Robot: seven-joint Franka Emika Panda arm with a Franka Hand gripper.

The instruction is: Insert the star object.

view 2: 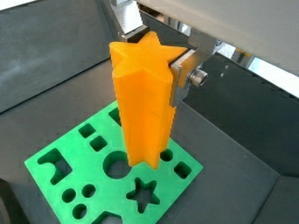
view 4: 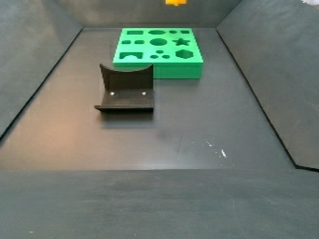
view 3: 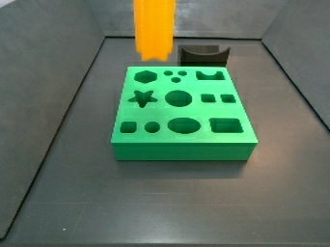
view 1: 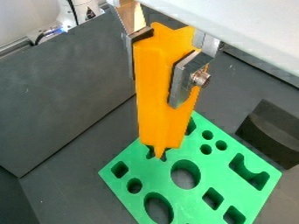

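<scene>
My gripper is shut on the star object, a tall bright orange bar with ridged sides and a star-shaped end. Silver fingers clamp its upper part from two sides. The bar hangs upright above the green block, clear of it. In a side view only its lower part shows, over the block's far left side. The block's star-shaped hole is open, and it also shows in a wrist view. In a side view only the bar's tip shows.
A dark grey curved block lies on the floor beside the green block, also seen in a side view. The green block has several other shaped holes. Dark sloping walls enclose the floor.
</scene>
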